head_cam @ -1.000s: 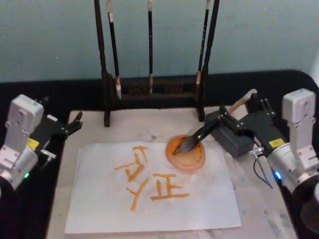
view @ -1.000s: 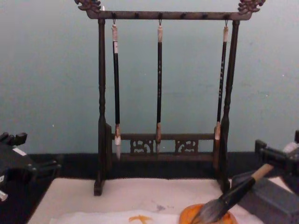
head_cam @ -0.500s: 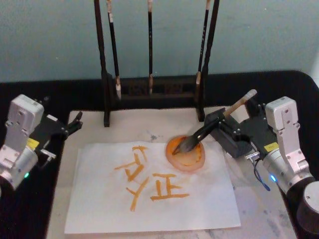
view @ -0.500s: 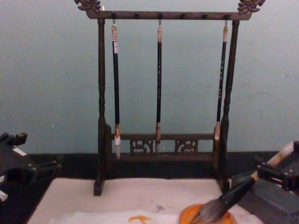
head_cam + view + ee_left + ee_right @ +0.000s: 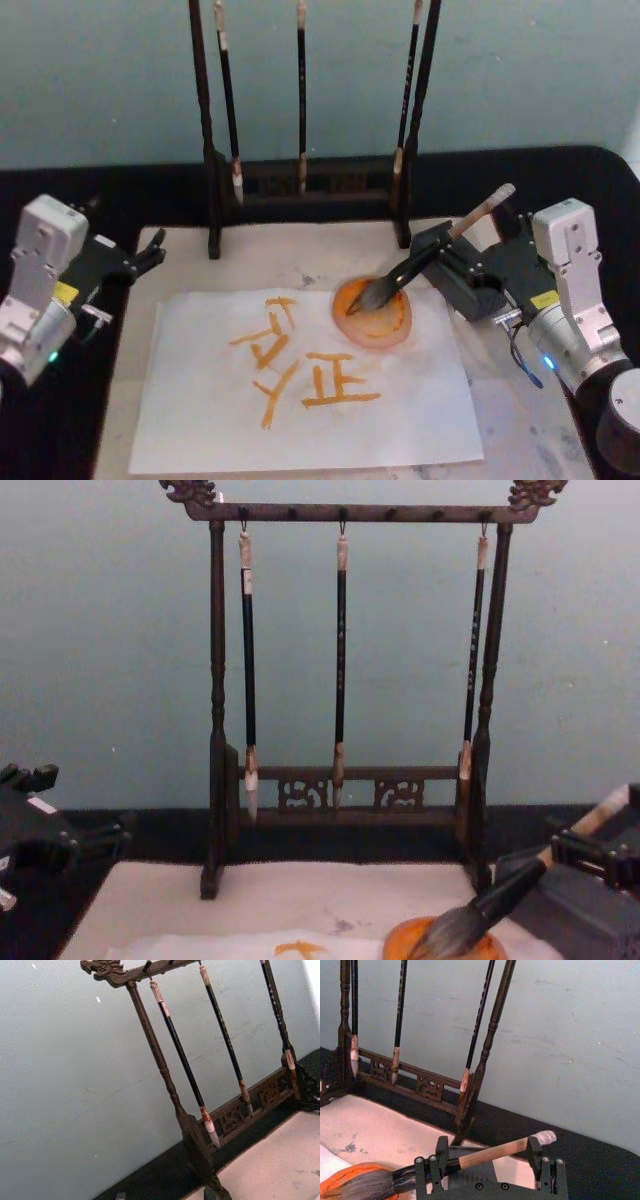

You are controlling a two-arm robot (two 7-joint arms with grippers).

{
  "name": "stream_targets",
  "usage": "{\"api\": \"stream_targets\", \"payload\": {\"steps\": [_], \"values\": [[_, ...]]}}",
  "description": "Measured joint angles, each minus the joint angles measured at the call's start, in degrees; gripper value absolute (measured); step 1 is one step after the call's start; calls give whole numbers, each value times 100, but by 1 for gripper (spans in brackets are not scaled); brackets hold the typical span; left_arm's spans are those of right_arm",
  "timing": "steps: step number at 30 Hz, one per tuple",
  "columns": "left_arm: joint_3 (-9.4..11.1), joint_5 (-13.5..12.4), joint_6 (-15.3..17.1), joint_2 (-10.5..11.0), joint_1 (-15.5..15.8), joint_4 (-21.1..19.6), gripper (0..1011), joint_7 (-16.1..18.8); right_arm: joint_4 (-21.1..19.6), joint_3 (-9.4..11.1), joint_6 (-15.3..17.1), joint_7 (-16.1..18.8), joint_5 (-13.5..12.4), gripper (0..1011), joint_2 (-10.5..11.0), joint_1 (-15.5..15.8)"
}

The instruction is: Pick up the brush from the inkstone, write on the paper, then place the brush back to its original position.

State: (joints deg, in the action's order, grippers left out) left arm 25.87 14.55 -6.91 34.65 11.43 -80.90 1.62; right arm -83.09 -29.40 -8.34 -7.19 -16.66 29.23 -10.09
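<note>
While right claw (image 5: 485, 1157) stands open astride brush (image 5: 470, 1156) — no grip — head view adds orange-marked paper (image 5: 200, 420) left of it; left claw (image 5: 150, 250) open, empty.

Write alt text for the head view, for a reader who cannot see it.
The brush leans with its bristles in an orange dish on the paper, which bears orange strokes; the right end effector sits at its handle. The left end effector waits at the mat's left edge, before a rack of hanging brushes.

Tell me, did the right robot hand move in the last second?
Yes. In the head view the right gripper sank slightly at the brush handle, while the bristles stayed in the orange dish.
</note>
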Motion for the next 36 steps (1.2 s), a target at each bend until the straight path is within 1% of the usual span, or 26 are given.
{"api": "stream_targets", "payload": {"steps": [36], "values": [[0, 0, 0, 0, 0, 0, 1009, 0, 2, -6, -18, 0, -12, 1000, 5, 0]]}}
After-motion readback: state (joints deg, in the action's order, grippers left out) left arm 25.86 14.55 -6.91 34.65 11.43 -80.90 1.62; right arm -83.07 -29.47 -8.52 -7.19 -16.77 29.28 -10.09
